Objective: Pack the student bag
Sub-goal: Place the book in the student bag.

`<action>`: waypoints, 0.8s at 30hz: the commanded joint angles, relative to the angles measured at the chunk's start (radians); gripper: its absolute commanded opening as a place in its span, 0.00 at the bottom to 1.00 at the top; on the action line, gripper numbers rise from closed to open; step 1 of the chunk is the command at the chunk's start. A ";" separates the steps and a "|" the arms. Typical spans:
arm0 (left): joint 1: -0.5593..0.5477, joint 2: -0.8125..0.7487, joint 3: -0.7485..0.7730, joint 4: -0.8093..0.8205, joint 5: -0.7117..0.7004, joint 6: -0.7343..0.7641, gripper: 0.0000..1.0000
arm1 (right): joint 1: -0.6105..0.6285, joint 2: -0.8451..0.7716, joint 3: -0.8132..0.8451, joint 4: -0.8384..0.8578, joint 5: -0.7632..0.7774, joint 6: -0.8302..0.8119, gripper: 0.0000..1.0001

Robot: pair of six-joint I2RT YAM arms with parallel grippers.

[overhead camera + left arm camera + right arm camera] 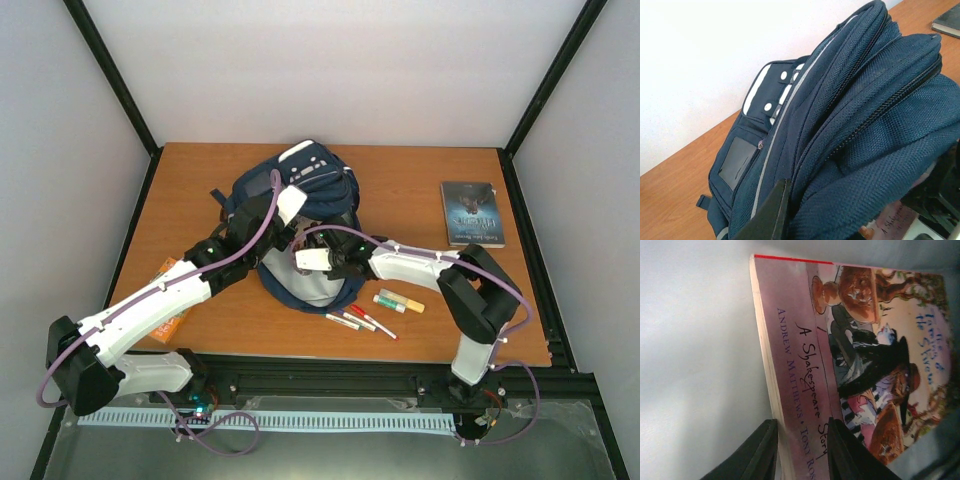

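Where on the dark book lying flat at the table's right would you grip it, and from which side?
Probably its near short edge, coming in low from the robot's side: the dark book lies flat, seemingly too wide to span from above but thin enough to pinch.

The student bag [880,130] is dark blue cloth with a rough, bumpy weave. Its zips [890,102] look dull, not shiny. The table [400,190] is smooth brown wood. The book [850,365] has a smooth paper cover.
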 commanded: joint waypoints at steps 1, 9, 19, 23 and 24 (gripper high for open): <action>0.002 -0.053 0.052 0.115 0.021 -0.027 0.01 | 0.009 0.040 0.033 0.153 0.075 -0.048 0.27; 0.002 -0.051 0.051 0.112 0.030 -0.026 0.01 | 0.006 0.169 0.112 0.271 0.165 -0.074 0.25; 0.002 -0.054 0.055 0.104 0.038 -0.024 0.01 | 0.039 0.060 0.043 0.205 0.166 0.045 0.31; 0.002 -0.038 0.064 0.095 0.053 -0.030 0.01 | 0.049 -0.097 -0.015 0.018 0.034 0.140 0.40; 0.002 -0.030 0.073 0.082 0.061 -0.031 0.01 | 0.049 -0.129 -0.023 -0.036 0.001 0.159 0.41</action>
